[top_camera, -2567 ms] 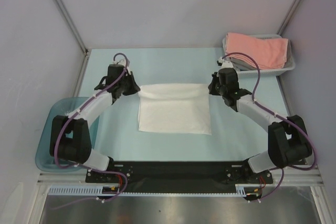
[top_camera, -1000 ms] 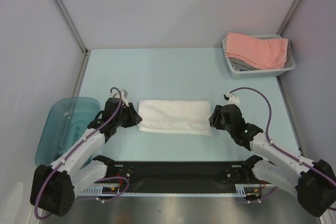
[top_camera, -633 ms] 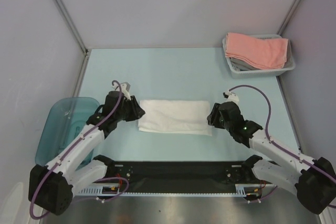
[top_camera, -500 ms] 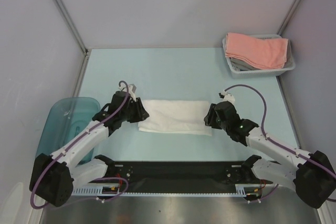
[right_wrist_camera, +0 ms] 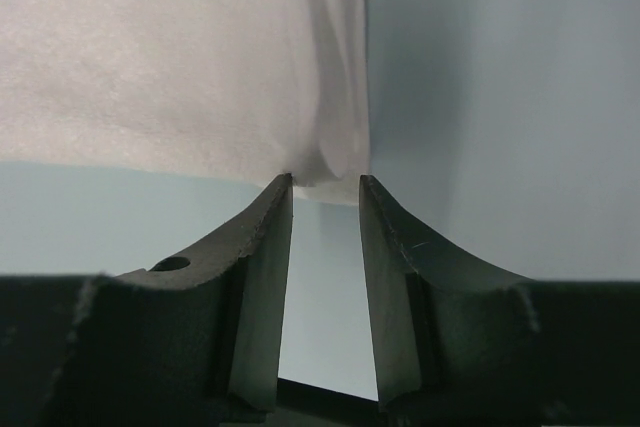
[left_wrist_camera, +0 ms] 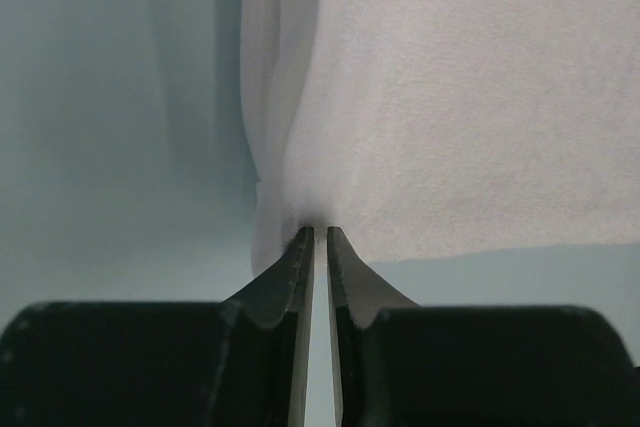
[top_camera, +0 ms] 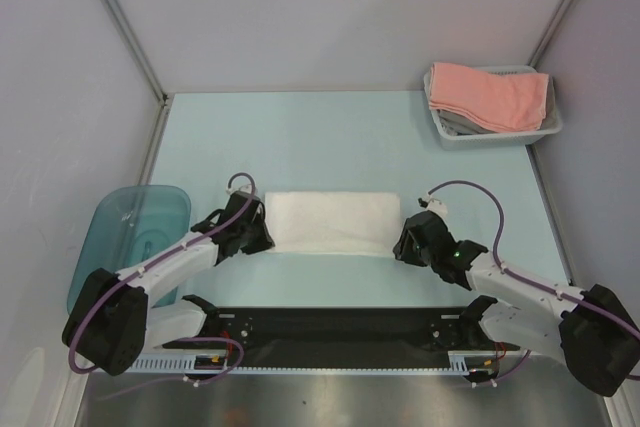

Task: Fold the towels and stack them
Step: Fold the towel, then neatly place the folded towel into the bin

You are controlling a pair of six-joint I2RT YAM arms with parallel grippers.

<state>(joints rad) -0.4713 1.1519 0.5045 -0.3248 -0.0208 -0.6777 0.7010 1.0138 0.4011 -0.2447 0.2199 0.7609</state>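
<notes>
Near edge: white towel [top_camera: 330,219] lay on the table [top_camera: 330,137] as a long folded strip, between the two arms.
- Left gripper [left_wrist_camera: 320,232] low at the strip's near left corner, jaws almost together, cloth pinched at the tips.
- Right gripper [right_wrist_camera: 325,182] at the near right corner, jaws apart, tips just touching the edge, nothing caught yet.

Step judged: taking hold for the second fold. Next move likely needs the right jaws to close on all layers, then both corners lifted together so the strip doesn't skew.

Left side: teal tub [top_camera: 140,217], nothing seen inside.

Far right: white basket [top_camera: 545,132] held a pink towel [top_camera: 490,95] on top of a grey towel [top_camera: 455,125].
</notes>
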